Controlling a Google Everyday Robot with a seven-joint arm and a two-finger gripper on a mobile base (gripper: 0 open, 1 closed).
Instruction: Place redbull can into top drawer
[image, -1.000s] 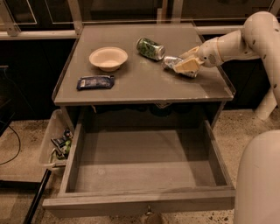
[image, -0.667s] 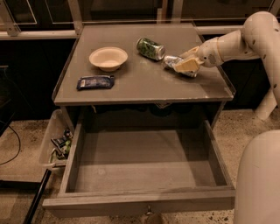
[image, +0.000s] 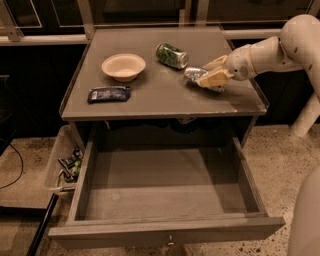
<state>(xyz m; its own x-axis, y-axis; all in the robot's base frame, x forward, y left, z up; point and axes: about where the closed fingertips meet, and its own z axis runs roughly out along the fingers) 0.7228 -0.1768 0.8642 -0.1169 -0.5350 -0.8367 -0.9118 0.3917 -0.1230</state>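
Tool (image: 204, 75) on the counter's (image: 150, 102) right side; redbull can (image: 191, 74) lies sideways, poking out at its tip; clamped or not, cannot tell; top drawer (image: 165, 232) open below.

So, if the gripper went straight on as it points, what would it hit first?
The redbull can, lying at the tip of the gripper on the right side of the table; contact unclear.

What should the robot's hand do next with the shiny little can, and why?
Probably lift the redbull can a little off the table. The gripper is right at the can, which lies on the table's right side, and the top drawer below stands open, ready for it.
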